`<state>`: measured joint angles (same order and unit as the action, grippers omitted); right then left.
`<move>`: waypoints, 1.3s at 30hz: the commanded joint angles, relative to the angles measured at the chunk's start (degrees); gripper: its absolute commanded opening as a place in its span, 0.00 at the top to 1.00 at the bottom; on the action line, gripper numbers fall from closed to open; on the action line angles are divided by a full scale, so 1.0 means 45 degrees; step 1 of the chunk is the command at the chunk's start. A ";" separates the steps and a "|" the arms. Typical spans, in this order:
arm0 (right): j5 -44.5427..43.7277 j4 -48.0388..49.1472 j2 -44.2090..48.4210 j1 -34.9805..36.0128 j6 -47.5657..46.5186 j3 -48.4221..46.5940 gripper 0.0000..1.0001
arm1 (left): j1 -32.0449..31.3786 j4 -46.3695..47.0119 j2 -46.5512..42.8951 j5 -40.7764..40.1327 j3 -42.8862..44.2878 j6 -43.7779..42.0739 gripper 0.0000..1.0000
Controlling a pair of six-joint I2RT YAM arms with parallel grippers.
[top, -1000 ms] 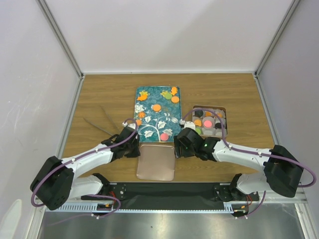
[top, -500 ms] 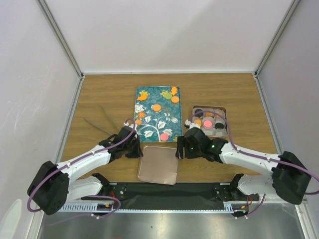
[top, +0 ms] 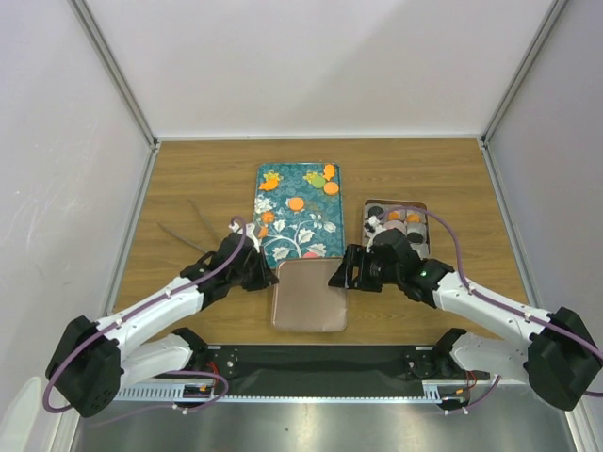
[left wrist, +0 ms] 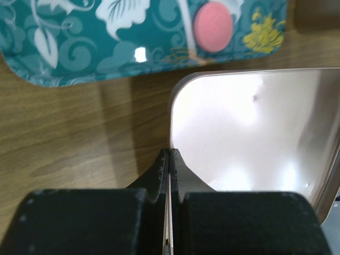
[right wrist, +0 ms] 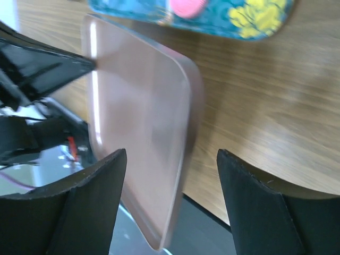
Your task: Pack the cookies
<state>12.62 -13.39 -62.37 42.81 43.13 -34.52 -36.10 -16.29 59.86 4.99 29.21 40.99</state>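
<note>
While the left gripper (left wrist: 169, 159) pinches the lid (left wrist: 249, 138) at its 9 o'clock edge and the right gripper (right wrist: 170, 158) gapes at 3 o'clock, likely to steady it, cookies (top: 331, 188) lie on the tray (top: 283, 193) at 12 and in the tin (top: 377, 202) at 2.

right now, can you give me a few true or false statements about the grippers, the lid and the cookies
1. The left gripper is shut on the edge of the rose-gold lid. True.
2. The right gripper is clamped shut. False: its fingers are spread wide open.
3. A pink cookie lies on the teal tray near the lid. True.
4. The tin is empty. False: it holds cookies.
5. The lid covers the tin. False: it is apart from the tin, in front of the tray.
</note>
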 commanded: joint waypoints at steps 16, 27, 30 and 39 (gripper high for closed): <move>0.3874 0.2292 -0.0144 -0.2559 0.1469 -0.1273 0.54 | -0.0064 0.2624 0.1346 0.0978 0.2629 0.0559 1.00; 0.4557 0.0769 -0.0924 -0.3769 0.1449 -0.3457 1.00 | -0.0064 0.2626 0.2109 0.1683 0.4541 -0.1138 0.56; 0.4811 0.0203 -0.1373 -0.4489 0.1294 -0.4219 1.00 | -0.0045 0.2139 0.2109 0.1451 0.5282 -0.1724 0.31; 0.5594 -0.2608 -0.4513 -0.6386 0.0746 -0.8574 1.00 | -0.1800 0.1023 0.1932 -0.1049 0.8288 -0.5512 0.10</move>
<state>34.76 -20.69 -79.57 15.18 47.59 -65.91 -40.73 -11.46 69.32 5.43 60.18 25.78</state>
